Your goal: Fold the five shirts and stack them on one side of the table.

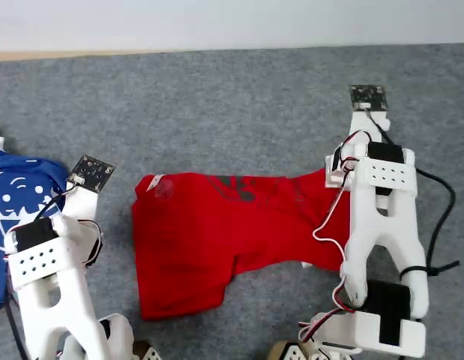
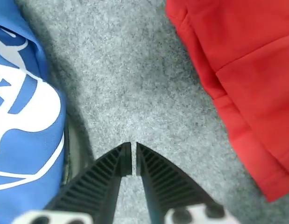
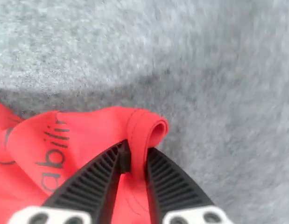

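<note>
Several shirts lie on the grey felt table. At the far left edge sits a blue shirt with a white print, likely the top of the stack. Just beside it, the left gripper hangs over bare felt between the blue and red shirts, its jaws almost closed on nothing. In the middle, the red shirt lies spread unevenly. At its right end, the right gripper pinches a rolled fold of the fabric's edge, seemingly to lift it over for a fold.

Overhead camera looks down; close wrist cameras share the red shirt.
</note>
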{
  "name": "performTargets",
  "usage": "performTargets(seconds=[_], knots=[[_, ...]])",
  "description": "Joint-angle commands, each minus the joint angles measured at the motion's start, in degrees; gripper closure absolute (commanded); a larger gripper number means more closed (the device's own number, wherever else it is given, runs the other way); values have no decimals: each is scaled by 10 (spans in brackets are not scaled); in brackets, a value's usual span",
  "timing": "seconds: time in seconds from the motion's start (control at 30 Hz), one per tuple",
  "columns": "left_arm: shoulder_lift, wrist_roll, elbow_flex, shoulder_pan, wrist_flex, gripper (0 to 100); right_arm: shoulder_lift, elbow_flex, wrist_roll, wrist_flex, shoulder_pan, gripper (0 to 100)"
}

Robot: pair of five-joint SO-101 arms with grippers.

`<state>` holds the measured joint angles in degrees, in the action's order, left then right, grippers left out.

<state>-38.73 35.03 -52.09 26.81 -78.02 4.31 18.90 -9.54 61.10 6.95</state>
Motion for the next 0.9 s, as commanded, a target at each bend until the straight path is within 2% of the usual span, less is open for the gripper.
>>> performTargets(seconds=[0.0, 0.27, 0.5, 0.73, 0.8, 0.87], knots=[[-9, -2, 8, 2, 4, 973, 7, -33, -33, -36, 16, 989], [-10, -2, 28, 2, -26, 973, -101, -57, -64, -98, 51, 989], [-10, -2, 58, 2, -33, 973, -171, -142, -63, -58, 73, 989], [-10, -2, 58, 2, -42, 973, -190, -161, -61, -24, 74, 981], [-10, -2, 58, 2, -47, 973, -182, -170, -60, -4, 73, 940], [-10, -2, 58, 2, -58, 972, -170, -184, -59, 31, 73, 851]])
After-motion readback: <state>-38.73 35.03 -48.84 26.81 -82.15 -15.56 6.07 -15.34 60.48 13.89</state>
